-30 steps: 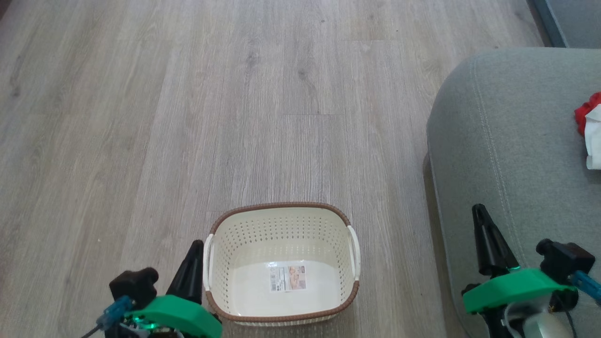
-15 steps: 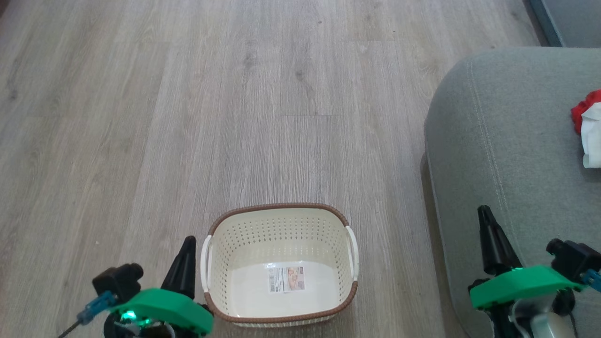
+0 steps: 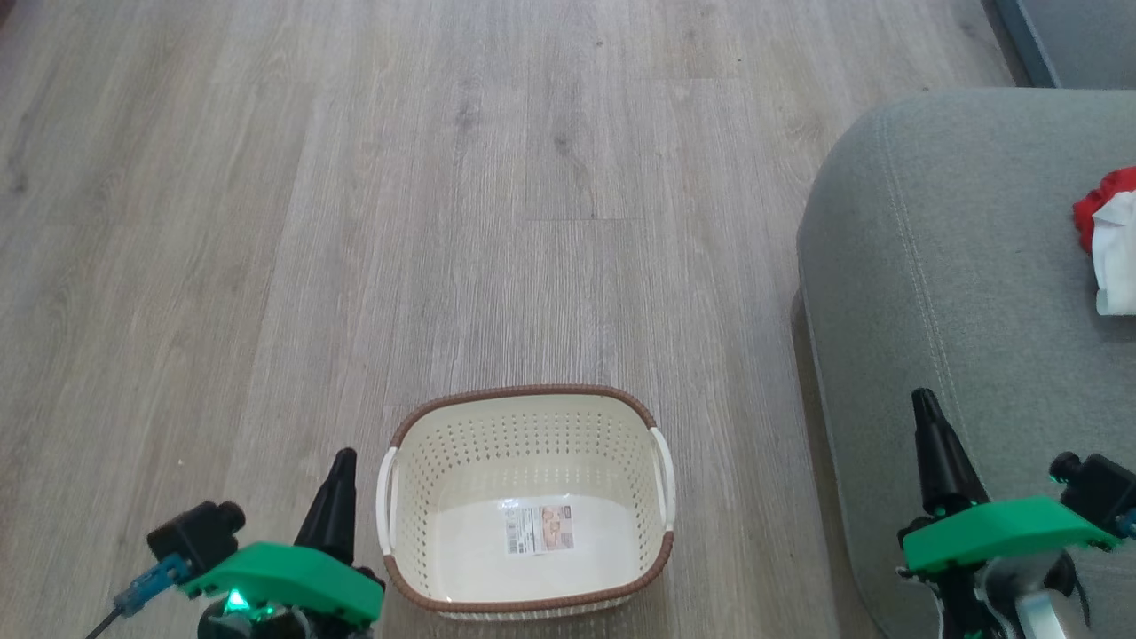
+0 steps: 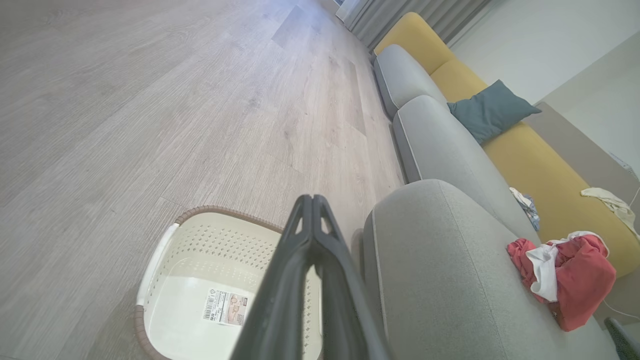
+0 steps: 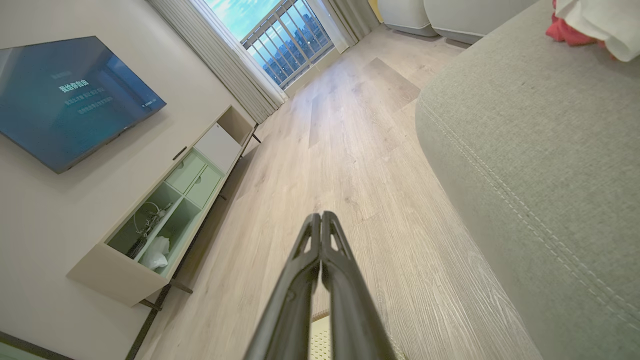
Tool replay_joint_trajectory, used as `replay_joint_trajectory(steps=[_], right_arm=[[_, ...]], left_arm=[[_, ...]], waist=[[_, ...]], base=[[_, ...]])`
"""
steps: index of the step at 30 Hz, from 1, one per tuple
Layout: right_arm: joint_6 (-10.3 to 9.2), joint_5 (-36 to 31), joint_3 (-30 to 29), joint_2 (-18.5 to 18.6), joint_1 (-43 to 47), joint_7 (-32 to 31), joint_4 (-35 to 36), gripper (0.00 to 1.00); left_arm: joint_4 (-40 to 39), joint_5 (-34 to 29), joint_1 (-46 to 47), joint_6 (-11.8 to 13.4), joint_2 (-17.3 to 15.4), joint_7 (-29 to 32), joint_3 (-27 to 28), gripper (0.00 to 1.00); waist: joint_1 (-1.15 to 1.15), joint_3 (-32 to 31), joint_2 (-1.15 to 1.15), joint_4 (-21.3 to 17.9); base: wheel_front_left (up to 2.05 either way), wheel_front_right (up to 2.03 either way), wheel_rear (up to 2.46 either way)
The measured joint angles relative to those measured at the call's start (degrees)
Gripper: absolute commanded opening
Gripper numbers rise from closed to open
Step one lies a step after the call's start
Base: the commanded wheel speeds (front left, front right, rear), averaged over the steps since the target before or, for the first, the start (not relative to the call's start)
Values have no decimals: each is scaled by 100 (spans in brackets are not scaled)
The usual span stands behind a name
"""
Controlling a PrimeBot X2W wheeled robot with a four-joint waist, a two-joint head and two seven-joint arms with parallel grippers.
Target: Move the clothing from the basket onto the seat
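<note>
I see the small cream plastic basket with brown woven-look rim (image 3: 524,390) near me on the wood floor (image 3: 266,222), its bottom label sticker (image 3: 540,529) too small to read. The red and white clothing (image 3: 1105,240) lies far right on the grey-green upholstered seat (image 3: 958,311). Left gripper (image 3: 342,457) sits just left of the basket, right gripper (image 3: 923,399) over the seat, both with fingers pinched together. The wall television (image 5: 70,100) shows writing I cannot read

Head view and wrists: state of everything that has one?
basket: upright on the floor, empty apart from the label sticker on its bottom
clothing: crumpled red and white heap lying on the seat
seat: bears the clothing
left pincer: shut, empty
right pincer: shut, empty
TV: screen lit
</note>
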State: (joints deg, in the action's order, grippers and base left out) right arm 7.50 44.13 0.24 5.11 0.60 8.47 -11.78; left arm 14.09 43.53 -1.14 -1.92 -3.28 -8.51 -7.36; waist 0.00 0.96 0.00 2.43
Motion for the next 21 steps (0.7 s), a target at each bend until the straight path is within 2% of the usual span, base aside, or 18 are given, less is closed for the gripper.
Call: replay_joint_trajectory(steps=[21], right_arm=[[0, 1202, -168, -41, -73, -348, -112, 0]], left_arm=[[32, 1228, 126, -115, -1, 344, 229, 0]], waist=[[0, -20, 0, -61]], base=[[0, 0, 0]])
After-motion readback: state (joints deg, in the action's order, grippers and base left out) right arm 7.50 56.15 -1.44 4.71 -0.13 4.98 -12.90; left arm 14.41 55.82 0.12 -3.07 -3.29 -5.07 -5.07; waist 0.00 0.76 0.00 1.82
